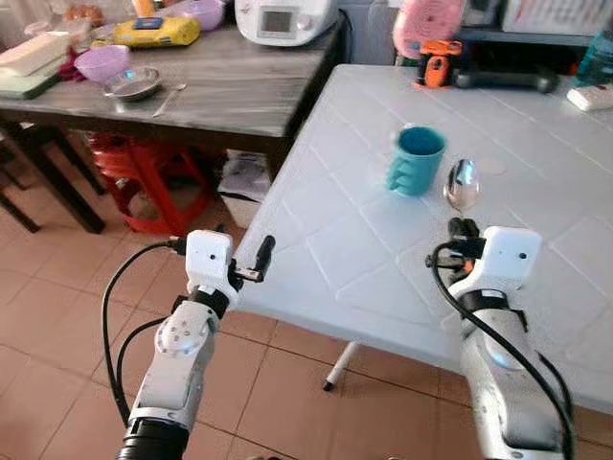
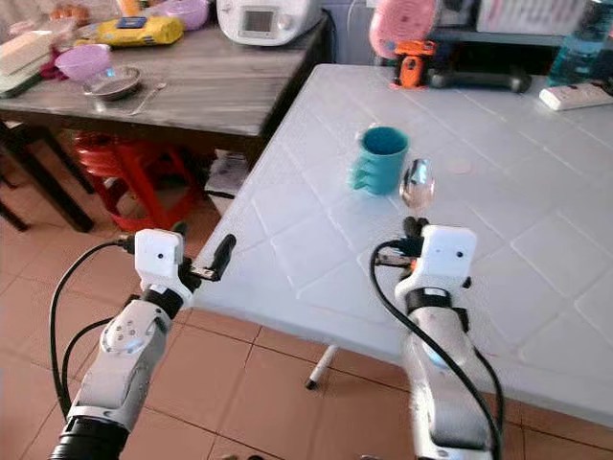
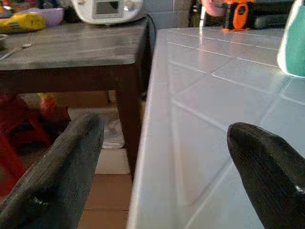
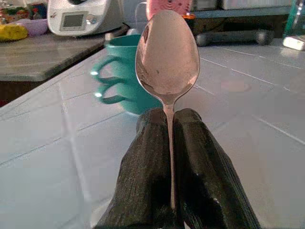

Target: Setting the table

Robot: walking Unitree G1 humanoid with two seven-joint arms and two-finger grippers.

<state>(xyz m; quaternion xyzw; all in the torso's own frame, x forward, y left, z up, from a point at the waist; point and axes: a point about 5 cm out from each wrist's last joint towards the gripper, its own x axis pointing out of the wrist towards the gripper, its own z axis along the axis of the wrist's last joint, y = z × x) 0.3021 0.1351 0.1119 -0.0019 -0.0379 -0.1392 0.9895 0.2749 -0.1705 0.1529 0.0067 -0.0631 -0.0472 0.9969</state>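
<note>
My right gripper is pinching a shiny metal spoon by its thin handle just beside the teal ribbed mug, so it may be risking a twist or slip, while my left gripper is hovering spread at the white tiled table edge.

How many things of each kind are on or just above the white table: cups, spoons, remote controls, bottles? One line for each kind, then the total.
Cups: 1, the teal cup.
Spoons: 1, the spoon held in the right gripper above the white table.
Remote controls: 1, the white remote.
Bottles: 1, the teal bottle at the frame edge.
Total: 4.
</note>
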